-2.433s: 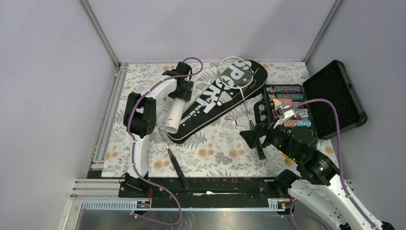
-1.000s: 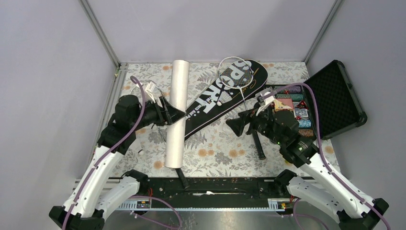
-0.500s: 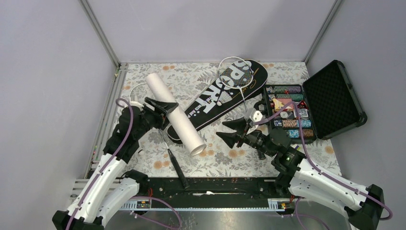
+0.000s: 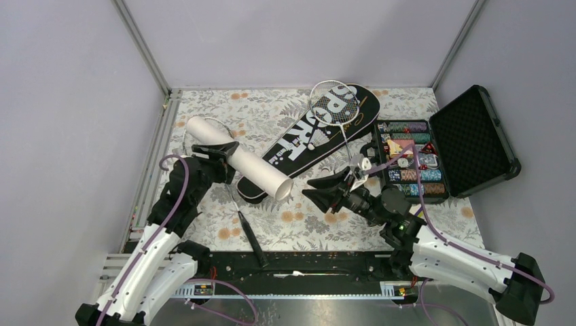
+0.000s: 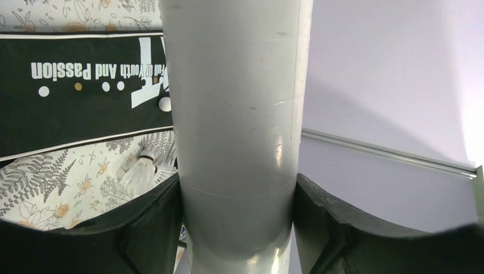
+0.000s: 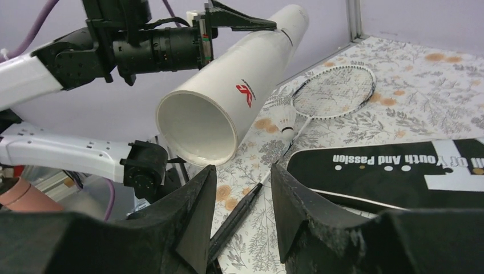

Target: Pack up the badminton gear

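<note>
My left gripper (image 4: 221, 153) (image 5: 237, 228) is shut on the white cardboard tube (image 4: 251, 168) (image 5: 237, 114), held tilted above the mat. Its open end (image 6: 197, 123) points at my right gripper (image 4: 309, 189) (image 6: 242, 171), which stands open with nothing between its fingers. The black SPORT bag (image 4: 306, 139) (image 6: 388, 171) lies diagonally in the middle. One racket (image 4: 333, 103) rests on its far end. The other racket (image 6: 337, 91) lies under the tube, its black handle (image 4: 248, 236) toward the near edge. A shuttlecock (image 6: 285, 120) lies by its shaft; a shuttlecock (image 5: 140, 168) also shows beside the bag.
An open black hard case (image 4: 475, 139) with coloured poker chips (image 4: 407, 159) stands at the right, just behind the right arm. Grey walls and metal frame posts close in the flowered mat (image 4: 299, 221) on three sides.
The left arm has swung the tube flatter and further left, its open end now facing the right gripper. The right gripper has shifted slightly left and its jaws have narrowed.
</note>
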Robot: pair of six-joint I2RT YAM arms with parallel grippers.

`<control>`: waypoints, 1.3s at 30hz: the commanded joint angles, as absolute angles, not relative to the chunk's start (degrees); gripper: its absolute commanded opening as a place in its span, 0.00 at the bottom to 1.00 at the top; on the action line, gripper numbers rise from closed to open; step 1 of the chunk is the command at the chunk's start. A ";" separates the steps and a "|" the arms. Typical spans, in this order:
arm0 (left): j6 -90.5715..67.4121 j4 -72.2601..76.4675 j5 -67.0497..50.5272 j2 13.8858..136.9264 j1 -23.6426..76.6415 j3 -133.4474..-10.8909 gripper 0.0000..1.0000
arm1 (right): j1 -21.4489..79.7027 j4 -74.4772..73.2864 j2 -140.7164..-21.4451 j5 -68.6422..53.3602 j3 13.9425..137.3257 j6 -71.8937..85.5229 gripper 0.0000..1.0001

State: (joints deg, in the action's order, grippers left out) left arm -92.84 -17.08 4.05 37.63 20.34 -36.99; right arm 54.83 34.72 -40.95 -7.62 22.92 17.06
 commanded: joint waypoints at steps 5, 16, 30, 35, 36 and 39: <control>-100.07 -15.14 9.08 35.99 20.13 -35.84 0.41 | 55.72 37.76 -48.94 -3.31 28.46 27.22 0.46; -98.61 -15.19 9.79 37.87 20.19 -35.48 0.40 | 55.90 45.46 -57.54 -0.36 29.59 30.99 0.34; -98.23 -23.15 16.21 34.83 20.21 -36.92 0.40 | 55.90 45.32 -53.76 2.72 25.72 35.06 0.00; -94.69 -28.10 16.51 36.71 20.21 -41.55 0.38 | 55.90 35.40 -48.57 5.17 24.94 34.07 0.00; -94.44 -29.42 16.57 36.88 20.21 -42.14 0.37 | 55.90 34.21 -47.60 5.38 24.75 34.10 0.00; -94.71 -31.59 16.35 36.28 20.21 -42.09 0.34 | 55.89 30.43 -44.76 6.11 24.05 34.67 0.00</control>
State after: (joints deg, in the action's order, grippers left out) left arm -94.32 -27.09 11.31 36.97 21.12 -39.27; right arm 55.96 34.30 -49.06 2.11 24.47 34.02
